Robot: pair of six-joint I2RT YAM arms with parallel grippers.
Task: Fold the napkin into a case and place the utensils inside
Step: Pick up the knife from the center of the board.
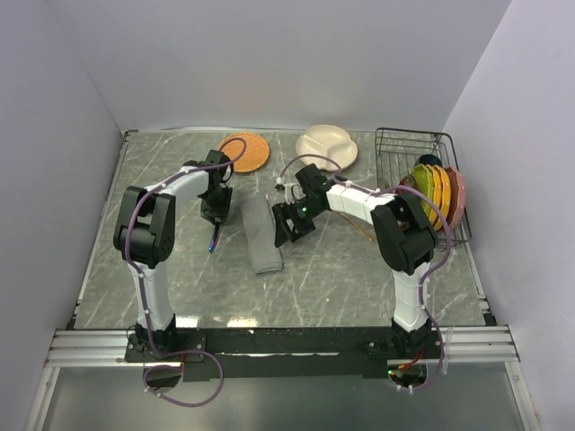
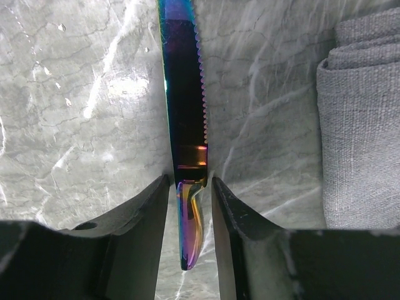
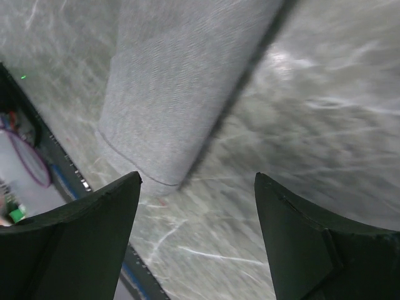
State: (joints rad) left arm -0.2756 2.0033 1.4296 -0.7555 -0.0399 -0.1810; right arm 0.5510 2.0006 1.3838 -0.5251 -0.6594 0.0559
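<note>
The napkin (image 1: 260, 235) lies mid-table, folded into a narrow grey oblong case. Its layered edge fills the right side of the left wrist view (image 2: 362, 125). My left gripper (image 1: 216, 218) sits just left of the napkin, its fingertips (image 2: 164, 187) open around the iridescent purple knife (image 2: 184, 94) where blade meets handle. The serrated blade points away from the gripper (image 2: 189, 181). My right gripper (image 1: 286, 232) stands open just right of the napkin. In its own view the gripper (image 3: 197, 178) holds nothing, with the napkin's end (image 3: 175, 81) ahead. A thin gold sliver, apparently the spoon (image 1: 364, 231), lies by the right arm.
An orange woven mat (image 1: 245, 151) and a cream divided plate (image 1: 326, 144) lie at the back. A black wire rack (image 1: 422, 148) at the back right holds several coloured plates (image 1: 437, 193). Walls close in the table on three sides.
</note>
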